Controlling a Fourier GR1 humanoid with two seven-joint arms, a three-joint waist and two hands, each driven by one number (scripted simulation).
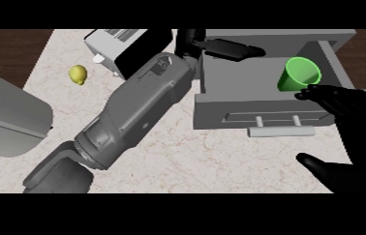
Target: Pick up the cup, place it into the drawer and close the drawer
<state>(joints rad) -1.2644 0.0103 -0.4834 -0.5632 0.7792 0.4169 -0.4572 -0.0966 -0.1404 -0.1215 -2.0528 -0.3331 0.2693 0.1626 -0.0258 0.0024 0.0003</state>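
A green cup stands tilted inside the open grey drawer, near its right wall, with its mouth facing up. My right hand is just below and right of the cup, fingers spread and thumb far apart lower down. Its fingertips reach the cup's base; whether they touch it I cannot tell. My left forearm crosses the counter diagonally from the lower left. My left hand lies at the drawer's rear left corner, with its thumb pointing right and its fingers pointing to the back. The drawer's front handle faces me.
A white and black appliance stands at the back, left of the drawer. A yellow lemon lies on the marble counter at the left. A grey rounded object fills the left edge.
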